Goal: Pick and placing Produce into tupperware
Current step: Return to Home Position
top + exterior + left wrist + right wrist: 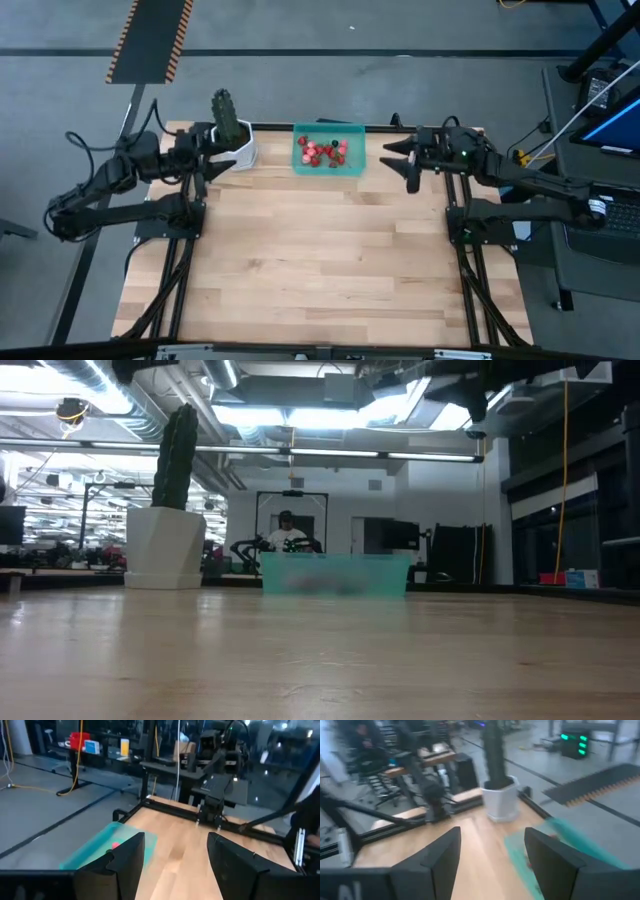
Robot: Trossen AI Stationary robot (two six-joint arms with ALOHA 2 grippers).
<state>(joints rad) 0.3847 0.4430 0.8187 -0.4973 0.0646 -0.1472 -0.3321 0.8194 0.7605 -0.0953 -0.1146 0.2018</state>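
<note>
The teal translucent tupperware (329, 149) sits at the table's far edge, with several red and pink berries and a dark one (322, 152) lying inside it. In the low view the tupperware (335, 575) stands flat on the wood. My left gripper (205, 160) hovers open at the far left, beside the cactus pot. My right gripper (400, 160) hovers open at the far right, just right of the tupperware. In the left wrist view the tupperware (107, 850) shows past the open fingers; in the right wrist view the tupperware (570, 842) shows likewise.
A tall green cactus (227, 113) stands in a white hexagonal pot (238, 150) at the far left, close to my left gripper. The wooden table (320, 260) stretches bare toward the near edge. A person (285, 532) sits in the room behind the table.
</note>
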